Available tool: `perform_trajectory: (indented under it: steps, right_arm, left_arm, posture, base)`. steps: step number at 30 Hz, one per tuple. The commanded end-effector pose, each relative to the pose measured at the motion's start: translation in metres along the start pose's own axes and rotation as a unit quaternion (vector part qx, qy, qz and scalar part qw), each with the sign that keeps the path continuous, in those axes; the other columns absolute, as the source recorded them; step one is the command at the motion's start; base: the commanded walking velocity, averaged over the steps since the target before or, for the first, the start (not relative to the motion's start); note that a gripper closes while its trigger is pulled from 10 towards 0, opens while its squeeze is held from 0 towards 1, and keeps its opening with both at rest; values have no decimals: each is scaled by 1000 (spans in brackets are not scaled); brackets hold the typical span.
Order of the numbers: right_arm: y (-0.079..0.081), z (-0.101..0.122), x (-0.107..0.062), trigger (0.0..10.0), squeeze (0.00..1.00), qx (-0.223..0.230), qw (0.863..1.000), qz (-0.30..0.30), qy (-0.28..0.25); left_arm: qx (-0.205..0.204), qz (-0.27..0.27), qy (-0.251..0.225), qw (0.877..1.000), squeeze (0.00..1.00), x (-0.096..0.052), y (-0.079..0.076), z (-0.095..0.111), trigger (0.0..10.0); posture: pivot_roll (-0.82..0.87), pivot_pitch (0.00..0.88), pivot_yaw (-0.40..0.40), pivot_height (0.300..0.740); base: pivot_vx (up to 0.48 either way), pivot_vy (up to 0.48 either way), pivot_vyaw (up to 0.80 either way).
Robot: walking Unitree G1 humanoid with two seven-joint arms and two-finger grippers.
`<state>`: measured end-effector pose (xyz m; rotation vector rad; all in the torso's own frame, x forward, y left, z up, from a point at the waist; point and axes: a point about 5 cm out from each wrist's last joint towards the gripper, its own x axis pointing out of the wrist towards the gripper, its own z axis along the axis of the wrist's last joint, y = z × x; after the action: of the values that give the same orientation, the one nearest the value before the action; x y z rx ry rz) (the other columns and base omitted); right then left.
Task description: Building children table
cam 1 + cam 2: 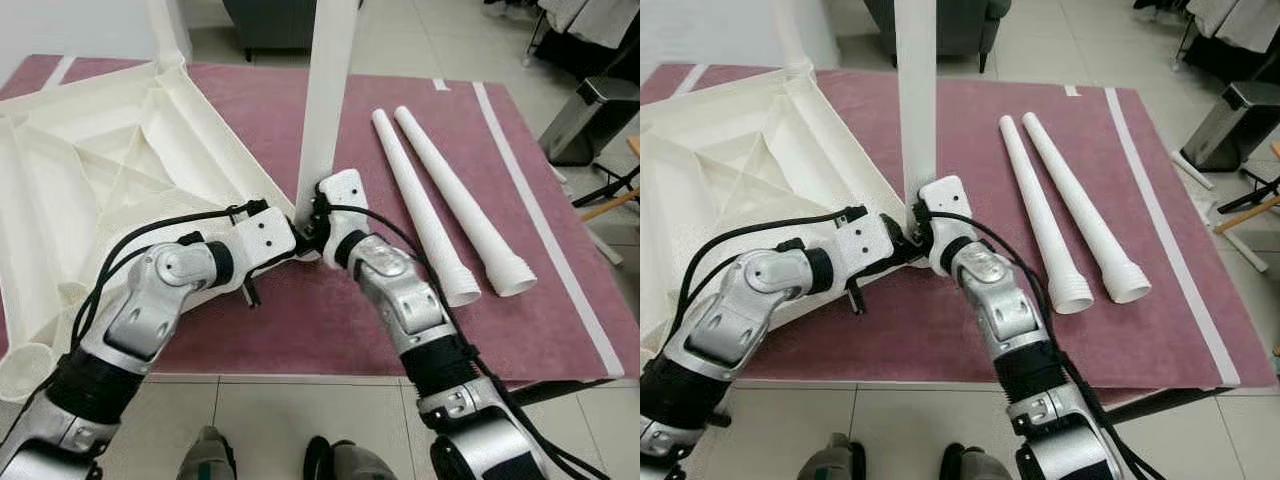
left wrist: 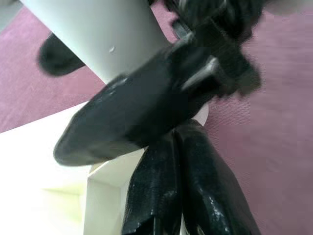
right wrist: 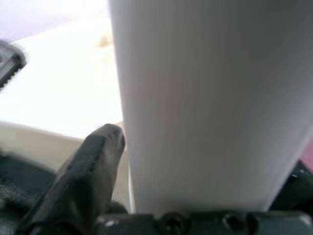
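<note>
Right jaws: your right gripper (image 1: 312, 215) clamps the upright table leg (image 1: 328, 95) at its base.
Left jaws: your left gripper (image 1: 296, 238) is closed, beside that leg.
Leg position: corner of the upturned tabletop (image 1: 100, 170) on the rug (image 1: 300, 320).

Legible text, labels, brands, numbers, signs: none. The white table top (image 1: 90, 170), the upright white leg (image 1: 328, 90), the two loose white legs (image 1: 450, 200) and the maroon mat (image 1: 300, 320) carry no readable marking. Robot arm casings likewise show no readable lettering.
</note>
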<state>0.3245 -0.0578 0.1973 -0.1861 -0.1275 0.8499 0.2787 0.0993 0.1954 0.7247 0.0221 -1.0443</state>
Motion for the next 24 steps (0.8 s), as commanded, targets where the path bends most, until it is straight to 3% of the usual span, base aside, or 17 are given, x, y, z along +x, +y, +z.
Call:
perform_trajectory:
  steps: [1,9,10,11,12,15,16,17,18,24]
  right_arm:
    - [8,-1,-13,10000,0,-11,995,99,0]
    - [1,-1,-30,10000,0,-24,982,187,12]
    - [0,0,-32,9216,0,-25,980,197,13]
    - [0,0,-32,9216,0,-25,980,197,13]
    - [-1,1,-33,7529,0,-26,979,203,13]
    - [-1,1,-33,7529,0,-26,979,203,13]
    - [-2,2,-35,4392,0,-23,977,211,12]
    - [-2,2,-35,4392,0,-23,977,211,12]
    - [-2,2,-35,0,0,-17,976,218,11]
    - [0,2,-38,0,0,-2,971,238,7]
  left_arm:
    - [44,-56,-63,995,0,-13,-11,23,0]
    - [46,-91,-54,993,0,-30,-22,17,0]
    - [46,-92,-52,993,0,-32,-24,16,0]
    - [46,-92,-52,993,0,-32,-24,16,0]
    - [46,-92,-51,993,0,-33,-24,15,0]
    - [46,-92,-51,993,0,-33,-24,15,0]
    - [46,-92,-50,993,0,-35,-25,15,0]
    - [46,-92,-50,993,0,-35,-25,15,0]
    - [45,-93,-50,993,0,-35,-26,16,0]
    - [43,-98,-51,993,0,-37,-28,16,0]
  posture:
    - [157,137,-33,740]
    - [164,132,-38,740]
    - [165,131,-38,740]
    - [165,131,-38,740]
    - [165,131,-38,740]
    - [165,131,-38,740]
    - [166,129,-37,740]
    - [166,129,-37,740]
    - [166,127,-36,740]
    - [165,127,-33,740]
  base:
    - [0,0,0]
    - [0,0,0]
    - [0,0,0]
    - [0,0,0]
    - [0,0,0]
    - [0,0,0]
    - [0,0,0]
    - [0,0,0]
    - [0,0,0]
    - [0,0,0]
